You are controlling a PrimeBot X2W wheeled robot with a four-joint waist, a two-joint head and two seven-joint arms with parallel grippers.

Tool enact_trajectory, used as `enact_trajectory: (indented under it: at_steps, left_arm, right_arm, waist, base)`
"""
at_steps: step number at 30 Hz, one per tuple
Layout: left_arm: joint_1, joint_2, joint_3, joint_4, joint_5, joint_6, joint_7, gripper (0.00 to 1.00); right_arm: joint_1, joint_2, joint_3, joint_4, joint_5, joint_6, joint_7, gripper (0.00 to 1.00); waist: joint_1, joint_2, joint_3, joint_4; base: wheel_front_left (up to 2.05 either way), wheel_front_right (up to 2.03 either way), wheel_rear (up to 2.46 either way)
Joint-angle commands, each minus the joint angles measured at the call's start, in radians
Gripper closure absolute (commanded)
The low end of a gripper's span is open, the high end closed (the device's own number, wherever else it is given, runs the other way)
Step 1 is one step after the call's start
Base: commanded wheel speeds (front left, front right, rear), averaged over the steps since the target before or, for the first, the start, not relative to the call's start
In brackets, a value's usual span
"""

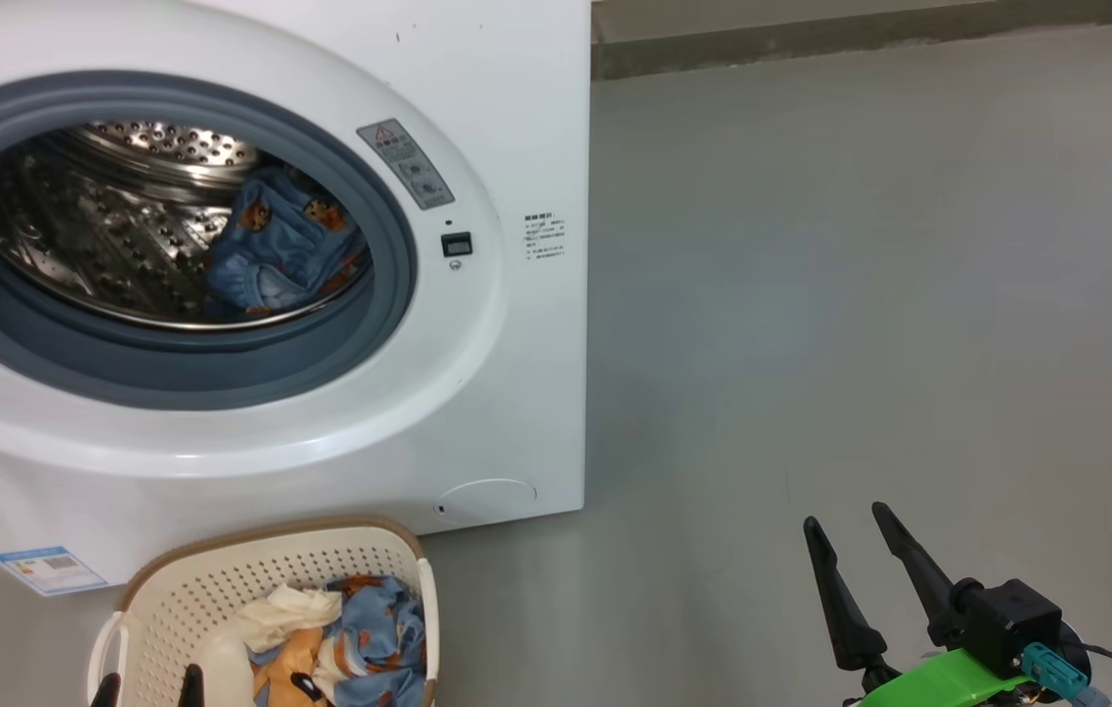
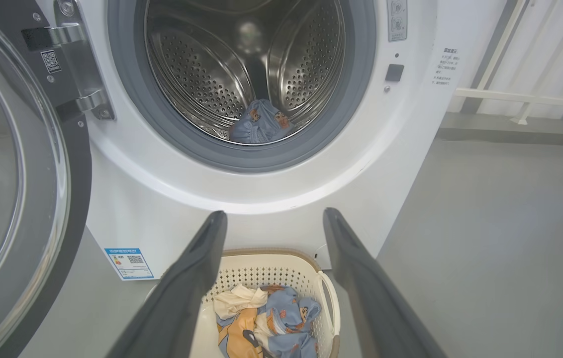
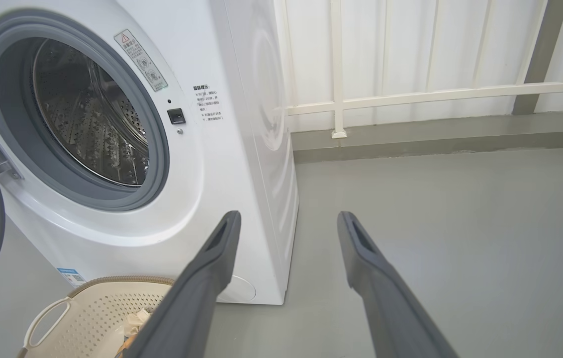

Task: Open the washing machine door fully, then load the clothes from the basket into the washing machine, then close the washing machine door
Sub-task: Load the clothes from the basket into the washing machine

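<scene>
The washing machine (image 1: 517, 147) stands with its door (image 2: 23, 174) swung wide to the left, glass bowl and black rim facing out. One light blue printed garment (image 1: 281, 250) lies in the steel drum (image 2: 202, 74). The basket (image 1: 183, 599) sits on the floor in front of the machine, holding more clothes (image 1: 350, 638): blue printed, orange and cream pieces. My left gripper (image 2: 275, 218) hovers open above the basket, its tips at the bottom of the head view (image 1: 148, 682). Away to the right over bare floor, my right gripper (image 1: 846, 520) is open and holds nothing.
Grey floor (image 1: 861, 295) spreads to the right of the machine. A low grey kerb (image 3: 435, 129) and a white railing (image 3: 411, 94) run along the back wall. A round flap (image 1: 487, 499) sits low on the machine's front, and a blue label sticker (image 2: 129, 262) at its lower left.
</scene>
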Motion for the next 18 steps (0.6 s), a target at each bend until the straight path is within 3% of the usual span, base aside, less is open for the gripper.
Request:
enact_trajectory:
  at_steps: [1,18]
  left_arm:
    - [-0.023,0.005,0.031,-0.021,-0.004,0.004,-0.006,0.00]
    - [-0.180,0.005,0.043,0.007,-0.022,-0.025,-0.006,0.00]
  right_arm:
    - [-0.013,0.001,0.028,-0.026,-0.003,0.006,-0.005,0.00]
    - [-0.076,0.001,0.033,-0.010,-0.010,0.006,-0.005,0.00]
  waist:
    - [0.0000,0.0000,0.009,0.000]
    - [0.0000,0.0000,0.224,0.001]
  base:
    - [0.00,0.00,0.00]
    - [0.00,0.00,0.00]
